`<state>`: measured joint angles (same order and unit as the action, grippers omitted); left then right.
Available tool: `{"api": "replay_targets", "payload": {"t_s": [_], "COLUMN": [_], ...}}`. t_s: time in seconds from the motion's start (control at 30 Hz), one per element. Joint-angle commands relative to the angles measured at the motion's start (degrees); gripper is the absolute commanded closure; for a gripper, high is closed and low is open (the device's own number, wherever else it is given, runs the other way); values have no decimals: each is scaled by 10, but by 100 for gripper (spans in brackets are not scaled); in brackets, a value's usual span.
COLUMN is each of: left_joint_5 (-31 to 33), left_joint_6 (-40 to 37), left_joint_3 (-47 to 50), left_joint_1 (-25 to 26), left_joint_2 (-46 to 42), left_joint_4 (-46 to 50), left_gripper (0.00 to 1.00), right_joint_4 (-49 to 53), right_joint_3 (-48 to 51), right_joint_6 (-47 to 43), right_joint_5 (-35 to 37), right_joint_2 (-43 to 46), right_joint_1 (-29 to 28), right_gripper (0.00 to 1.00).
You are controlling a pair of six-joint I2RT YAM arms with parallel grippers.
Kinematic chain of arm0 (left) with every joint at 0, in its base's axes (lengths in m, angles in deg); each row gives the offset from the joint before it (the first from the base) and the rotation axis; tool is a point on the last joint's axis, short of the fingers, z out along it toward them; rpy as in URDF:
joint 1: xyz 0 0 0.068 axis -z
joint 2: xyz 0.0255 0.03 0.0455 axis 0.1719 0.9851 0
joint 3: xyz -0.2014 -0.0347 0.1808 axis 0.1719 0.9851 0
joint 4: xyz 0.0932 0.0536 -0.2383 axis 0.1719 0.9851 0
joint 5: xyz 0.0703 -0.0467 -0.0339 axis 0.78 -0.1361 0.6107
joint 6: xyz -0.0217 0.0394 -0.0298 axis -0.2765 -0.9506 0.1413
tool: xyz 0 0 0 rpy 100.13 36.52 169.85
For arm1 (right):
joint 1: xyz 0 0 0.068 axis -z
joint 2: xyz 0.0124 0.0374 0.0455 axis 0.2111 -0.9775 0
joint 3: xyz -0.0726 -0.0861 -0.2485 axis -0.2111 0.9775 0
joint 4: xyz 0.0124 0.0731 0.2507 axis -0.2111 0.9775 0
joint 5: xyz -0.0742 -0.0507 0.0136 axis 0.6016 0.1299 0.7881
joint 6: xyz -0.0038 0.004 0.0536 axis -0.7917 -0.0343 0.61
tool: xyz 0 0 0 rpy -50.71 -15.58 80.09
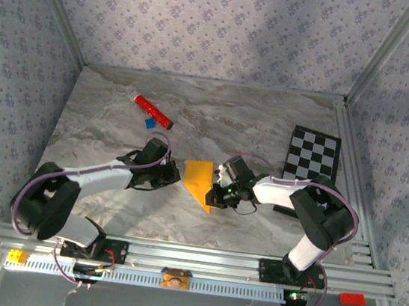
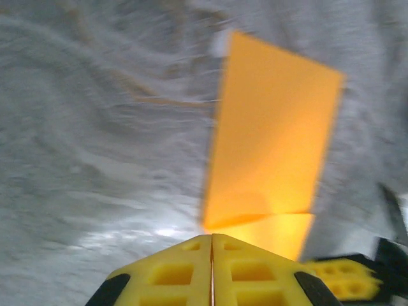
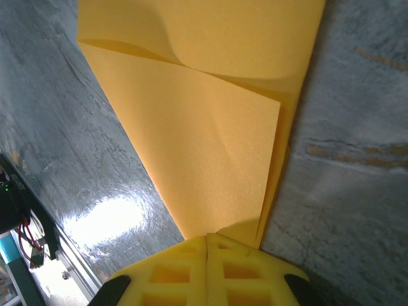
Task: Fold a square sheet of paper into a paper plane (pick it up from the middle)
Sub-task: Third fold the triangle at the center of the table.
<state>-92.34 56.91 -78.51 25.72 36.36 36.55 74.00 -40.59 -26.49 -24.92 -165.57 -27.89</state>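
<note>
Top view
- Paper (image 1: 199,179) sits mid-table (image 1: 269,124), between the two arms. It is folded, wide at the far end and tapering to a point at the near end.
- Left gripper (image 1: 174,176) is just beside the paper's left edge. Right gripper (image 1: 216,192) is at its near right corner.
- Red cylinder (image 1: 153,111) lies far left with a small blue block (image 1: 149,124) just beside it. Both are well apart from the paper.
- Checkered board (image 1: 313,155) is at far right.

Left wrist view
- Left gripper (image 2: 211,237): jaws pressed flat together, no gap.
- Paper (image 2: 274,140) starts right at the tips and runs away from them. A crease crosses it near the near end.
- Cannot tell whether the tips pinch its edge or merely touch it.
- Yellow fingers (image 2: 338,277) of the other arm show at lower right, at the paper's near corner.
- View is blurred.

Right wrist view
- Right gripper (image 3: 207,237): jaws closed, with the narrow end of the paper (image 3: 210,140) running down into the seam between them, so it is clamped on the paper.
- At least two layers show. The upper flap is curled and its edge lifts off the layer below.
- Marbled table (image 3: 357,127) shows on both sides
</note>
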Motion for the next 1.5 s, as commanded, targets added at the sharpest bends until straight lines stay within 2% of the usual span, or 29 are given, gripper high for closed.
{"api": "replay_targets", "payload": {"t_s": [0.0,0.1,0.3,0.57,0.83,1.03,1.2,1.3,1.47], "left_joint_5": [-16,-53,-74,-14,-11,-8,-8,-2,4], "left_joint_6": [-16,-10,-20,-23,-30,-36,-37,-37,-40], "left_joint_3": [-16,-16,-45,-42,-18,-24,-27,-26,-23], "left_joint_1": [8,21,55,58,60,59,60,60,60], "left_joint_2": [-18,2,78,137,155,155,156,155,160], "left_joint_4": [-12,-47,-70,-35,-31,-24,-24,-20,-18], "left_gripper": [92,92,94,98,100,100,100,100,100], "right_joint_4": [67,65,63,49,41,43,33,64,57], "right_joint_3": [21,22,24,31,-20,-76,-105,-118,-80], "right_joint_6": [-1,3,6,8,-13,-36,-37,-46,-54], "right_joint_5": [46,49,54,52,7,-2,-14,1,-27], "right_joint_2": [-10,-4,-3,18,46,-8,-68,-89,-74], "right_joint_1": [3,4,4,5,-8,-32,-31,-28,-17], "right_gripper": [100,100,100,100,99,97,96,96,95]}}
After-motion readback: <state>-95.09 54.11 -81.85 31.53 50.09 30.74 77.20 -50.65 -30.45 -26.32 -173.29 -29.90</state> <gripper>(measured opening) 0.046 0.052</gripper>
